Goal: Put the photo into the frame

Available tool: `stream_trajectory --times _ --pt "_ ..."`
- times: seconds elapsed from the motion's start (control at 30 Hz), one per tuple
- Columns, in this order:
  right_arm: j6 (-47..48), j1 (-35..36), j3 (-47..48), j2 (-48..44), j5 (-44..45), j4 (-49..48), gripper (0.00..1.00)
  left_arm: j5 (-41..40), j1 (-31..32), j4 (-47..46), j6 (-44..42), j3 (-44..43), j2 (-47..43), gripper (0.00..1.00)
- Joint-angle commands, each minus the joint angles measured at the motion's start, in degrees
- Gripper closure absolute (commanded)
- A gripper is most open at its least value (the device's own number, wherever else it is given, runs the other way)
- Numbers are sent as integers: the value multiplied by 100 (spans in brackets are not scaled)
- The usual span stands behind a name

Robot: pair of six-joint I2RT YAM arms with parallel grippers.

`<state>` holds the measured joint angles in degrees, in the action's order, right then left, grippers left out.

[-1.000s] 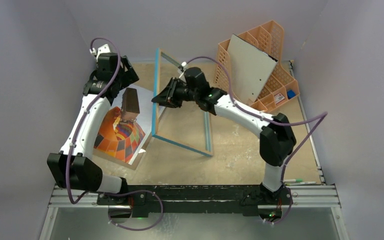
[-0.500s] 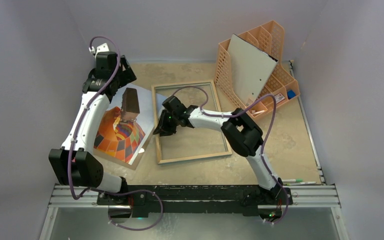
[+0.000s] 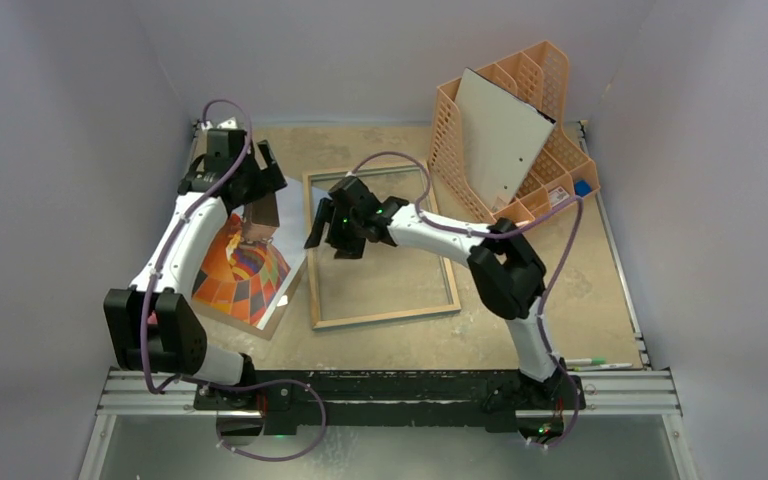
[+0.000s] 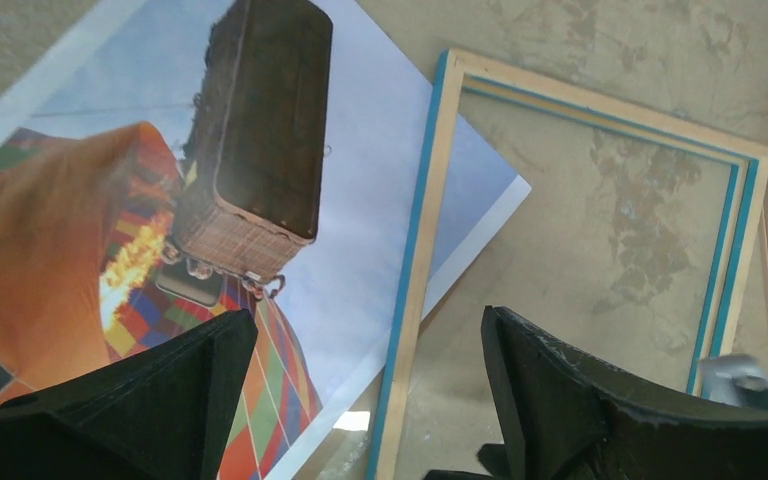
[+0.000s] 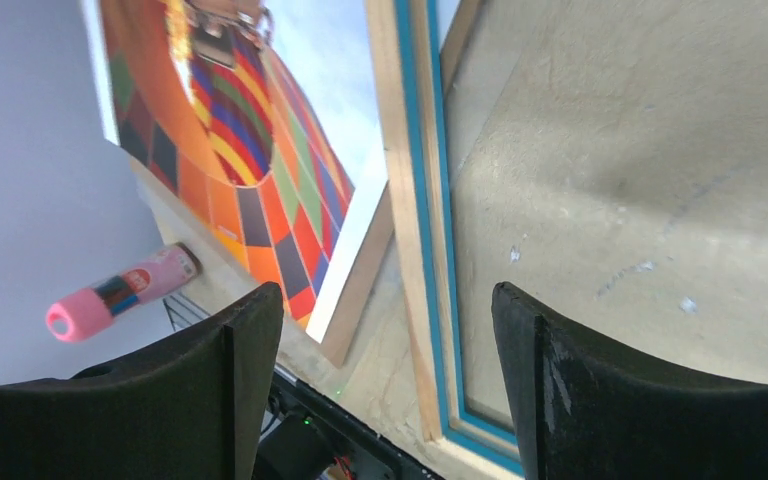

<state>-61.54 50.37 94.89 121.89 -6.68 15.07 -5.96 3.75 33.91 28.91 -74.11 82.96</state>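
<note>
Wood-backed, one frame [image 4: 415, 270] overlaps a corner of one photo [image 4: 360, 150]; left gripper [image 4: 368, 320] and right gripper [image 5: 388, 295] spread, empty.

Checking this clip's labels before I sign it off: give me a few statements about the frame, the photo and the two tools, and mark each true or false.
1. The frame lies flat on the table, wood-coloured side up. True.
2. The photo sits inside the frame. False: it lies to the frame's left on a brown backing, with only one corner under the frame's left rail.
3. The right tool is shut on the frame's rail. False: it is open and holds nothing.
4. The left tool is open and empty. True.
5. The grey-white board lies flat on the table. False: it leans in the orange organiser.
</note>
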Motion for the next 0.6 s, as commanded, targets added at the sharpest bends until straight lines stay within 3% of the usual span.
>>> stream_trajectory --times 0.0,0.2,0.37,0.57 --pt "617 -225 -277 -1105 987 180 23 632 -57 -256 243 255 18 12" --pt "1581 -1021 -1608 -2135 1623 -28 29 1348 -53 -637 535 785 41 13" --pt "2428 -1364 -2374 -2481 2082 -14 31 1803 -47 -821 608 1089 186 16" --pt "2675 -1882 -3008 -2530 2193 -99 35 1647 -50 -807 425 1441 343 17"
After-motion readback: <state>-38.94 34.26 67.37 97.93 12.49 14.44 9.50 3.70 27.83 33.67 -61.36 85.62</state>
